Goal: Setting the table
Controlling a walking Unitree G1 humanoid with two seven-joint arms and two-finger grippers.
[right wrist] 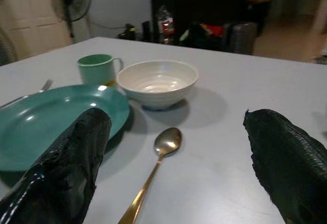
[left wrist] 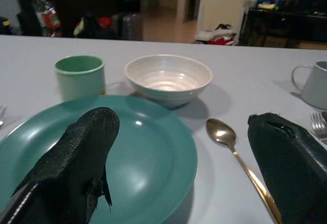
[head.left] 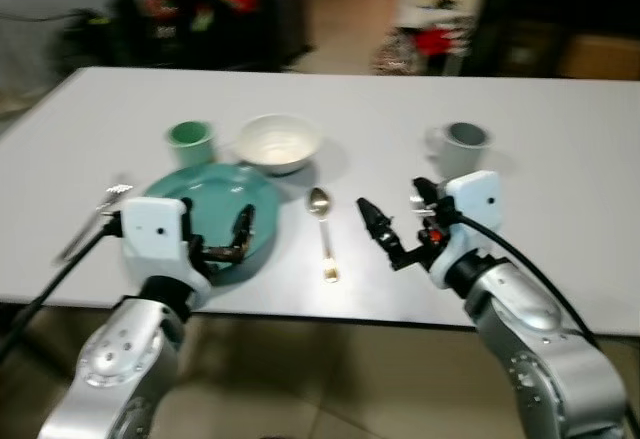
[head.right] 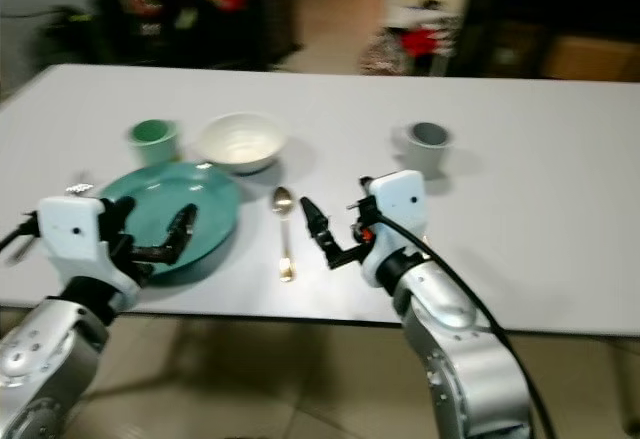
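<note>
Gold and thin, the spoon [head.left: 323,231] lies flat on the white table [head.left: 560,219] just right of the green plate [head.left: 205,199], bowl end toward the white bowl [head.left: 279,142], handle toward the robot. It looks light, stiff and slippery; mid-handle is probably the best grip. The right gripper [head.left: 395,229] hovers beside it, fingers wide apart and empty; the left gripper [head.left: 225,244] is spread over the plate.

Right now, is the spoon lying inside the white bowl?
No, the spoon lies flat on the table, in front of the white bowl.
</note>
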